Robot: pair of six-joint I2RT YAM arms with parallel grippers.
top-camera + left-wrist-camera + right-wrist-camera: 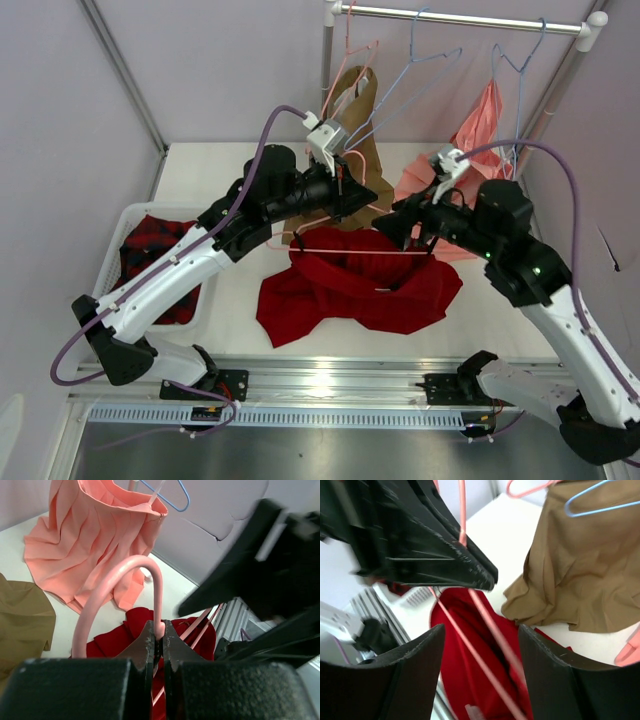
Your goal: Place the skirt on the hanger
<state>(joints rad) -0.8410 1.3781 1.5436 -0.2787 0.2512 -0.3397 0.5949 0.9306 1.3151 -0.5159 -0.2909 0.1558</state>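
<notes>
Above the table, my left gripper pinches the hanger at its neck; my right gripper gapes empty near it. Beneath lies the skirt. Such thin wire may swivel in that pinch.

White-and-black arms carry purple cables, black fingers.
</notes>
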